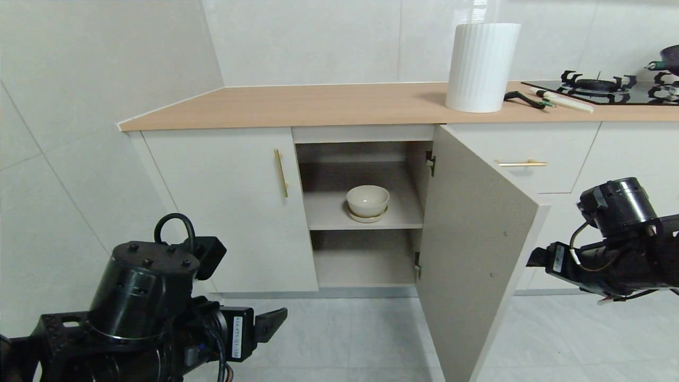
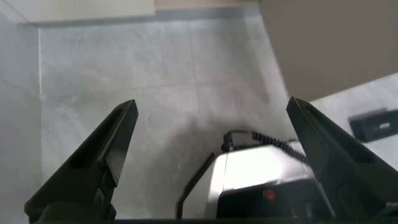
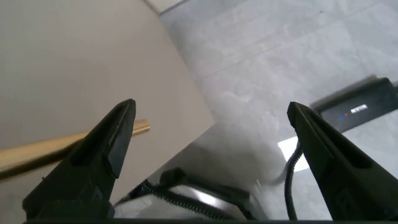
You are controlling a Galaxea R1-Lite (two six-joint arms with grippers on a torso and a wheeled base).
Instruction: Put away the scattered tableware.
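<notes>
While the cabinet door [image 1: 472, 239] is being left swung open toward the near right, a cream bowl [image 1: 367, 200] is being held on the upper shelf [image 1: 329, 212], seated on a small saucer [image 1: 366, 218]. That part of the tidying is being judged as done. The lower shelf beneath it is being shown bare.

Nothing is being carried by either arm. The left gripper [image 2: 211, 106] is being held low at the near left over the floor tiles, its fingers spread wide and empty. The right gripper [image 3: 211, 107] is being held at the near right, beside the outer face of the door, equally wide and empty.

On the counter [image 1: 318, 106], far right, two utensils [image 1: 562, 100] are being left lying between a tall white ribbed container [image 1: 481, 66] and the stove [image 1: 599, 87]. These are being judged as what remains to be put away, and the door as yet to be closed.
</notes>
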